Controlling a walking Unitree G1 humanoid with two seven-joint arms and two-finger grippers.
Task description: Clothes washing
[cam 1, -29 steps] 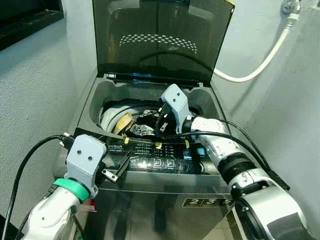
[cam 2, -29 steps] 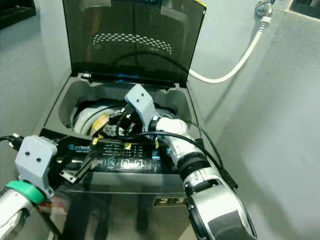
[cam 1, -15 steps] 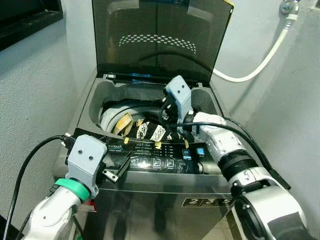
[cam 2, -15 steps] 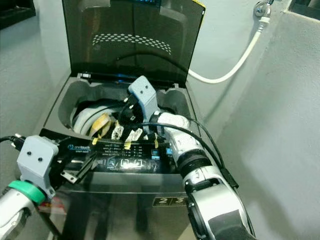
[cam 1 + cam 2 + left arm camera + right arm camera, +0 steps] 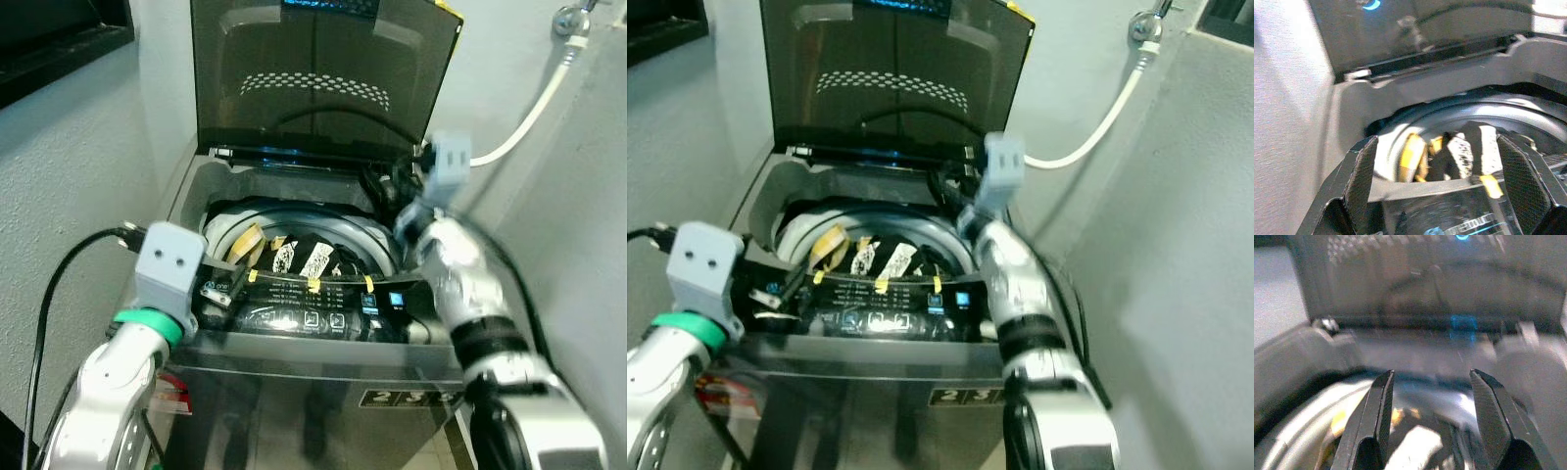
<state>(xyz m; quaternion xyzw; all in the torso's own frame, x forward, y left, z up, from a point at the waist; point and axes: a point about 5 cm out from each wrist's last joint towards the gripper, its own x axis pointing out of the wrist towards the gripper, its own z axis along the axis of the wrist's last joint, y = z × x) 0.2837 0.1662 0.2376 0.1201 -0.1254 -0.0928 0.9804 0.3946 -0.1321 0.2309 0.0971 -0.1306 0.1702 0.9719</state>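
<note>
Before the robot stands the grey top-loading washing machine (image 5: 294, 362), its dark tinted lid (image 5: 313, 73) upright. In its round white-rimmed drum (image 5: 230, 220) lies the black, white and yellow patterned laundry (image 5: 304, 259). The right gripper (image 5: 1432, 418), fingers spread and empty, hangs above the drum's back edge, clothes below it. The left gripper (image 5: 1449, 196), also spread, hovers at the front-left rim, nearer the laundry.

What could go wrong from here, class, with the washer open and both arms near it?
1. The right end effector, open, is above the drum by the raised lid; it may knock the lid down.
2. The left end effector, open, hovers at the control panel and could press a button.
3. The clothes lie high and might snag.
</note>
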